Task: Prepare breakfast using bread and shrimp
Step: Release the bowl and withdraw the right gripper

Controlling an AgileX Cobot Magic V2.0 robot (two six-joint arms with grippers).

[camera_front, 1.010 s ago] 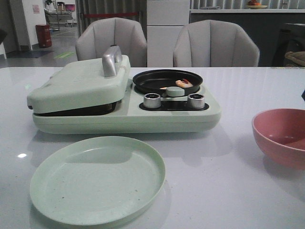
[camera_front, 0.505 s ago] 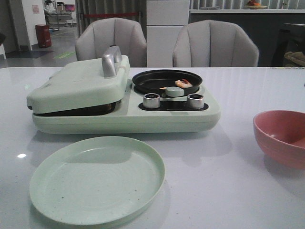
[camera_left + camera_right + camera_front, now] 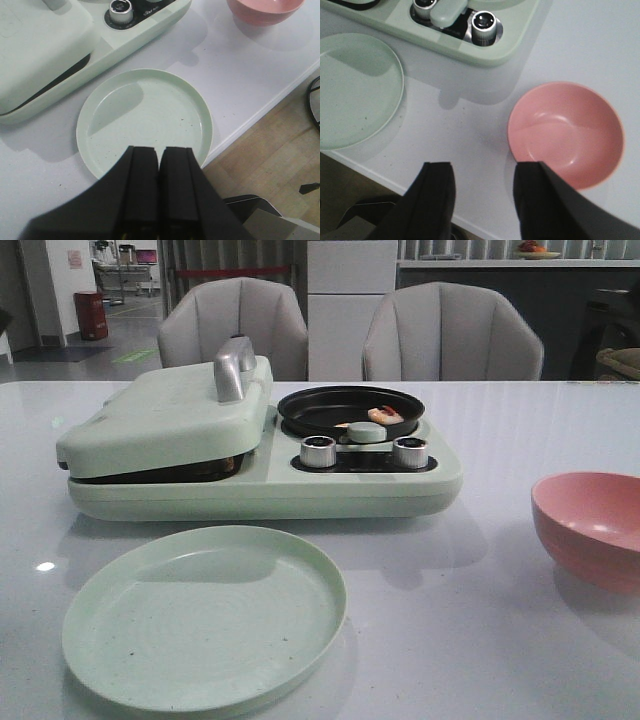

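Your shrimp [image 3: 386, 414] is lying in the small black pan [image 3: 350, 408] on the right half of the breakfast maker [image 3: 260, 475], toward the pan's right rim. No bread shows in any view; the lid [image 3: 165, 415] on the left half is down with only a dark slit under it, so I cannot tell whether the slices are inside.

Your left gripper [image 3: 160, 155] hangs above the near edge of the green plate [image 3: 145, 117] with its fingers pressed together and nothing between them. Your right gripper [image 3: 482, 175] sits partly open and empty over bare table [image 3: 470, 135], just beside the pink bowl [image 3: 566, 132], which has nothing in it.

Expect the shrimp to be light, small and curled, probably a little slick, and it sits close to the pan wall. I would take it across the thick middle of the curl with narrow-set fingers, coming down from above so a fingertip does not catch the rim (a side approach looks blocked by the wall). Squeeze gently; it will likely skid or roll under a hard pinch.

If bread is under the lid, treat it as soft and floppy: grip one crust edge, where it is firmest, and support the lift slowly so the slice does not fold or tear. The silver handle [image 3: 232, 367] is the place to hold the lid.
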